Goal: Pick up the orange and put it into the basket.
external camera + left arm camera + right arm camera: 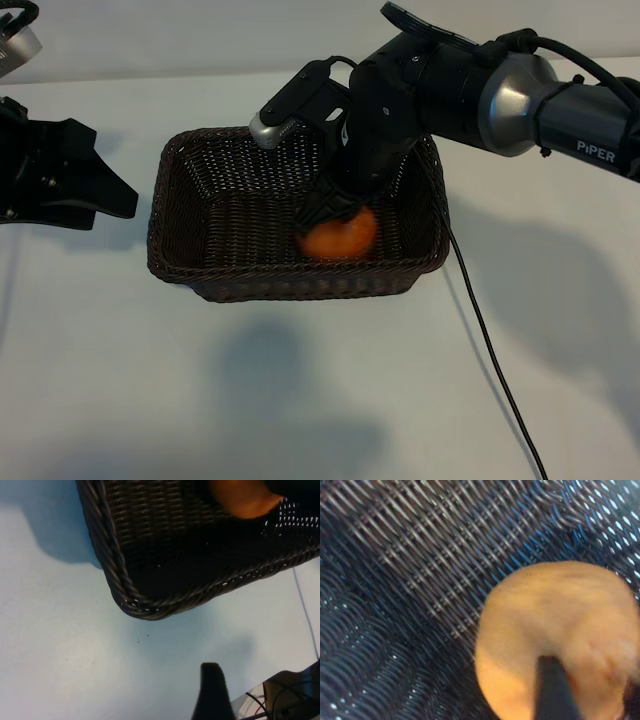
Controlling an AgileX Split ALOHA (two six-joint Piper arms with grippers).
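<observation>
we count one dark brown woven wicker basket (190, 215) | one round orange fruit (345, 235) inside | right gripper (335, 212) above it, grip unclear | left gripper (60, 180) beside basket, spread | one black cable (490, 350)

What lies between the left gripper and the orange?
In the exterior view, the near wall of the basket and a stretch of its bare woven floor lie between the left gripper, parked outside it, and the orange inside.
</observation>
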